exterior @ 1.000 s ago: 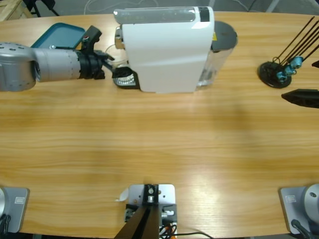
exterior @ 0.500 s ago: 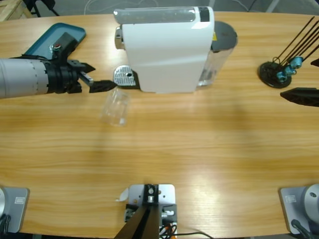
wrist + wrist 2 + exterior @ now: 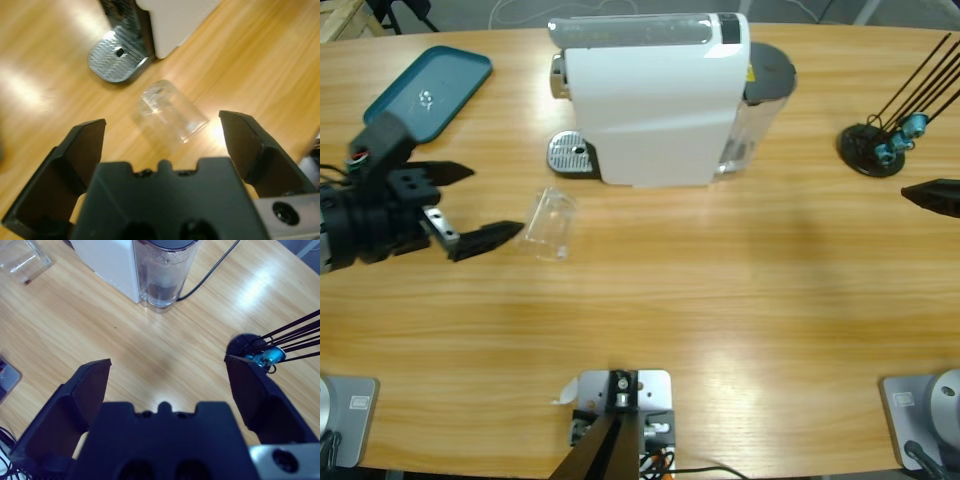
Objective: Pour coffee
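Note:
A clear glass tumbler (image 3: 548, 223) lies on its side on the wooden table, in front of the coffee machine's metal drip tray (image 3: 570, 154). No coffee shows in it or on the table. My left gripper (image 3: 492, 200) is open just left of the tumbler, not touching it; the left wrist view shows the tumbler (image 3: 170, 112) between and beyond my left gripper (image 3: 164, 127) jaws. The right gripper (image 3: 930, 194) sits at the table's right edge, and in its wrist view the right gripper (image 3: 167, 367) is open and holds nothing.
The white coffee machine (image 3: 655, 100) stands at the back middle, its water tank (image 3: 162, 272) and cable at its right side. A teal tray (image 3: 428, 88) lies at the back left. A black stand with thin rods (image 3: 875, 145) is at the back right.
The left gripper drew back from the drip tray, leftward and toward the table's front. The tumbler came off the tray, tipped over and now lies free on the table.

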